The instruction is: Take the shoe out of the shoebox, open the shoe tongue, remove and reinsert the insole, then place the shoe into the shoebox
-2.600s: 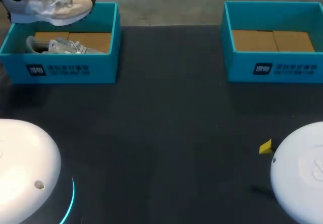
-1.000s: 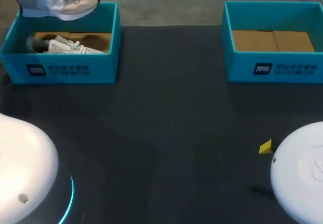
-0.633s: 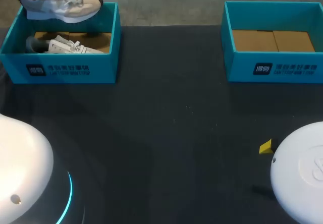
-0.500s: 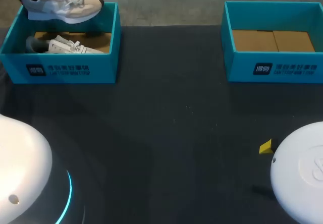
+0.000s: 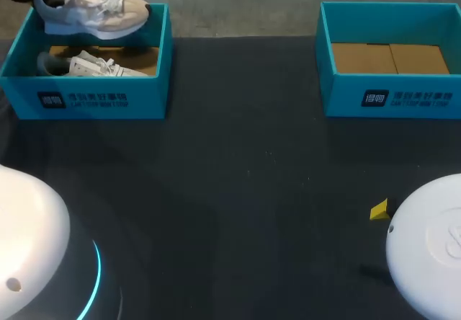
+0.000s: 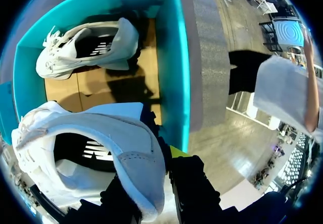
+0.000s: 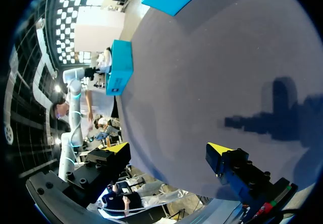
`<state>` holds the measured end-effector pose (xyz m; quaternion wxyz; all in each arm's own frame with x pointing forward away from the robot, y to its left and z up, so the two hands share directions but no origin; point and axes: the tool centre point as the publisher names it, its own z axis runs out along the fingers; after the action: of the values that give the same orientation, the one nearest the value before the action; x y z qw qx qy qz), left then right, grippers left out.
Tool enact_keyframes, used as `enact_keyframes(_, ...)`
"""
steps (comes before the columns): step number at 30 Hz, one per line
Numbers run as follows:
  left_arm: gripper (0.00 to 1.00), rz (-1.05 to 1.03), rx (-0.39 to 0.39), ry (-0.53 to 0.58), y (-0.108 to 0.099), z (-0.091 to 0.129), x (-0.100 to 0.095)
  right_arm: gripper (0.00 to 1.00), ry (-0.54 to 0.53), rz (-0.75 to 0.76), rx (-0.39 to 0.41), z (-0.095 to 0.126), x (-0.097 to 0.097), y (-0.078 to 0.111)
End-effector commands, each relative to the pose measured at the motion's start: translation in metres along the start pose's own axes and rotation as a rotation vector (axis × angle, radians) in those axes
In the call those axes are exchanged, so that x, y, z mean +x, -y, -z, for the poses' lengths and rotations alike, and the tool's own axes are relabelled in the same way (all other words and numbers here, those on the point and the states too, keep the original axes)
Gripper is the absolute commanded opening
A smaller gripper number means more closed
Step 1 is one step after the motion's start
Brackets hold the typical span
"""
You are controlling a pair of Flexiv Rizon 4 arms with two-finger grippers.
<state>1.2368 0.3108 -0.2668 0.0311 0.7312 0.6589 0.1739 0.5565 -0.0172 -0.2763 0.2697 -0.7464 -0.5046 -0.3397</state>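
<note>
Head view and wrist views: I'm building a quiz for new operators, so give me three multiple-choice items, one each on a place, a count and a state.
1. Where is the lifted shoe? A) above the left shoebox B) inside the right shoebox C) on the table
2. How many shoes show? A) one B) two C) three
3. The right hand is: A) open and empty B) shut on a shoe C) shut on a shoebox
Key: 1 A, the left hand holds it by the heel over that box. 2 B, a second shoe lies in the box. 3 A, its fingers stand apart with nothing between.
</note>
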Motion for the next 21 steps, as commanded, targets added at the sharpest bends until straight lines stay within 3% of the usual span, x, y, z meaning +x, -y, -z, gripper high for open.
enact_keyframes(1, 0.0, -0.002, -0.001, -0.007, -0.001, -0.002, -0.003, 1.0, 0.003, 0.0, -0.004, 0.0, 0.001, 0.002)
enact_keyframes(10, 0.0, 0.023, 0.009, -0.006, 0.009, 0.002, 0.011, 1.0, 0.003, 0.0, -0.004, 0.0, 0.001, 0.002)
enact_keyframes(21, 0.0, -0.001, 0.03, -0.023, 0.013, -0.013, 0.003, 1.0, 0.003, 0.0, -0.004, 0.0, 0.001, 0.002)
